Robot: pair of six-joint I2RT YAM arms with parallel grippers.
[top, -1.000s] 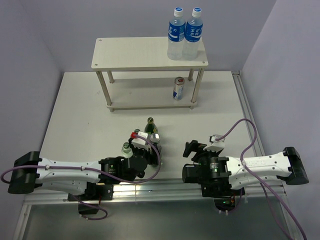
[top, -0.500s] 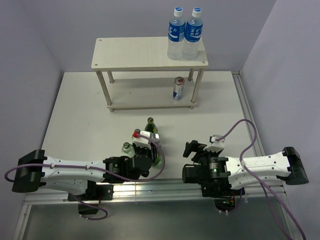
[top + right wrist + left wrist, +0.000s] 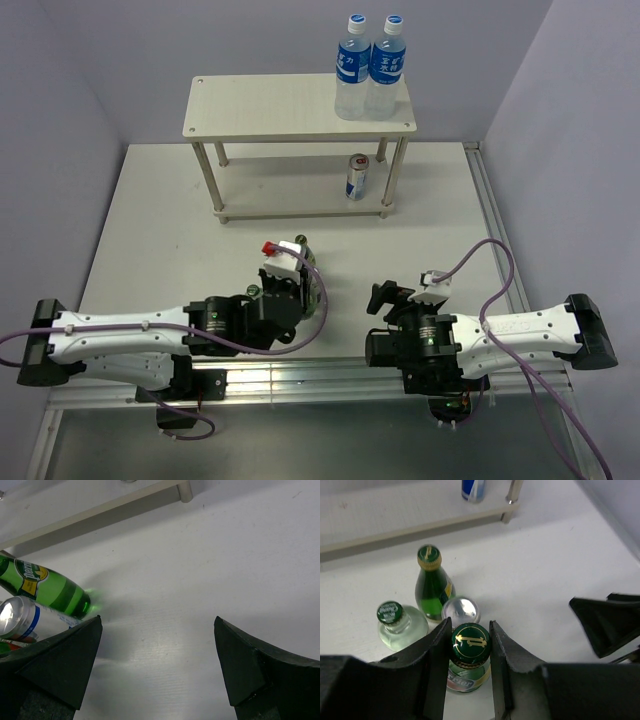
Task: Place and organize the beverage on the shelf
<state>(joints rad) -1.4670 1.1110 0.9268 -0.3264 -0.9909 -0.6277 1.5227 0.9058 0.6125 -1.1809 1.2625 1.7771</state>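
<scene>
My left gripper point(image 3: 470, 622) is shut on the gold-printed cap and neck of a dark-green glass bottle point(image 3: 468, 677); in the top view this left gripper point(image 3: 293, 272) is mid-table, ahead of its arm. Just beyond stand a second green bottle point(image 3: 432, 582), a slim can point(image 3: 461, 611) showing its silver top, and a squat clear bottle with a green cap point(image 3: 395, 621). Another can point(image 3: 357, 177) stands on the lower tier of the shelf point(image 3: 270, 105). My right gripper point(image 3: 157, 618) is open over bare table, right of the cluster.
Two tall blue-capped water bottles point(image 3: 368, 66) stand on the shelf's top board at its right end. The shelf's white legs point(image 3: 208, 175) rest on the white table point(image 3: 160, 230). Purple walls close in the sides. The right gripper point(image 3: 392, 298) sits near the held bottle.
The left gripper closed on the green bottle's cap, and its arm has since risen. The right arm has not moved.
</scene>
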